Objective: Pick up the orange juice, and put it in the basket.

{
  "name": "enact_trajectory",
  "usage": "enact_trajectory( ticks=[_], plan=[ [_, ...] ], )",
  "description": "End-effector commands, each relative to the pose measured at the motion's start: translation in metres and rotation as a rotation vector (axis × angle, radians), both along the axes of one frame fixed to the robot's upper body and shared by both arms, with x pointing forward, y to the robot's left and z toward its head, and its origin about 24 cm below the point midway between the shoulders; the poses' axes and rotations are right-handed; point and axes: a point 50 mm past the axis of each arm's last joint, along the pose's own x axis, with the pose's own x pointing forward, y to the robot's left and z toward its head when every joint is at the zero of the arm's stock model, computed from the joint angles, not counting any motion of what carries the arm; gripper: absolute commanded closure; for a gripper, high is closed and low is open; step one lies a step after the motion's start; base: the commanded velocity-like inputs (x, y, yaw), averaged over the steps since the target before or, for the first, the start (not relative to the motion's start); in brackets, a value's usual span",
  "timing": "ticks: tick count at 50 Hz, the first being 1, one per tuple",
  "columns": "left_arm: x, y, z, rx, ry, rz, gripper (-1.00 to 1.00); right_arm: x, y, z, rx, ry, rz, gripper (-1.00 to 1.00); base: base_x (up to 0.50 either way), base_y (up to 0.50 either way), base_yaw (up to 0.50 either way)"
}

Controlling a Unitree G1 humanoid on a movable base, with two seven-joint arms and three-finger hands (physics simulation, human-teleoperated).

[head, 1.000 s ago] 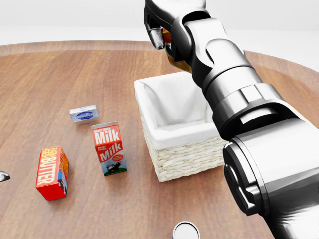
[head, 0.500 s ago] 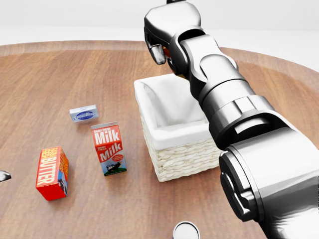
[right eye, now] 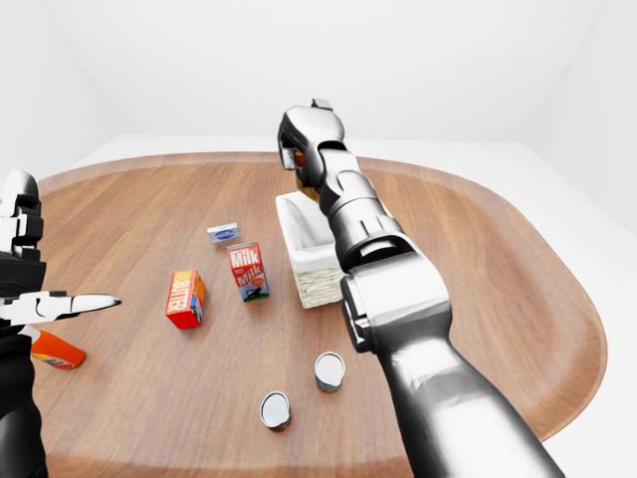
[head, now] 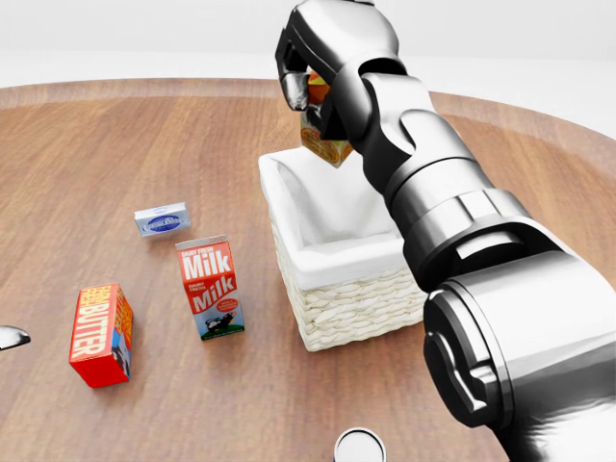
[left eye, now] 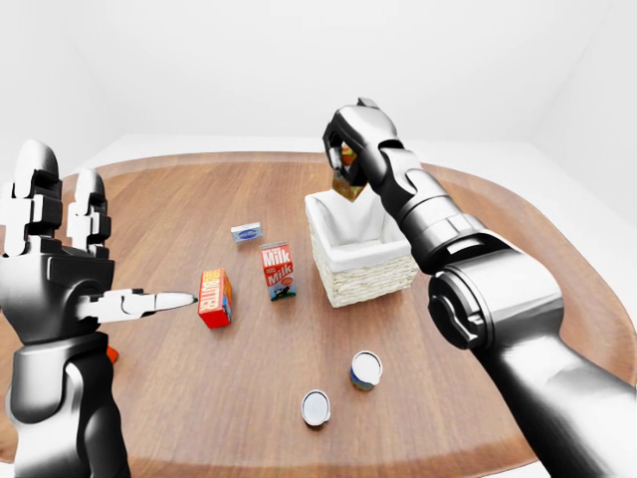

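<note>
The orange juice carton (head: 325, 144) hangs tilted in the air, over the upper left corner of the wicker basket (head: 358, 310). My right hand (head: 313, 96) is shut on the carton's top, and the arm hides part of it and the basket's right side. The basket has a white lining and nothing shows inside it. In the left-eye view my left hand (left eye: 100, 249) is raised at the left edge, open, fingers spread, holding nothing.
On the round wooden table (left eye: 189, 398) stand a milk carton (head: 210, 287), a red butter box (head: 100, 334) and a small blue-white box (head: 162, 220), all left of the basket. Two cans (left eye: 365, 369) (left eye: 316, 408) lie nearer me. An orange-red item (right eye: 55, 349) lies far left.
My right hand has turned and shifted slightly left above the basket, so the orange juice carton now shows below the fingers. The other things on the table have not moved.
</note>
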Motion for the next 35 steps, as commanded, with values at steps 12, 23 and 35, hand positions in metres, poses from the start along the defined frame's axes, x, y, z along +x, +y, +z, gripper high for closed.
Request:
enact_trajectory(
  ticks=[12, 23, 35],
  plan=[
    [0.002, 0.0, -0.003, -0.004, 0.017, -0.002, -1.0, 0.002, -0.015, 0.01, 0.093, -0.029, -0.086, 1.0, 0.0, 0.0, 0.0],
    [-0.001, 0.0, 0.001, 0.001, -0.003, 0.0, -1.0, 0.004, -0.02, 0.001, 0.107, 0.092, -0.111, 1.0, 0.0, 0.0, 0.0],
    [-0.004, 0.0, 0.004, 0.004, -0.019, 0.002, -1.0, 0.005, -0.022, -0.006, 0.134, 0.171, -0.108, 1.0, 0.0, 0.0, 0.0]
  ],
)
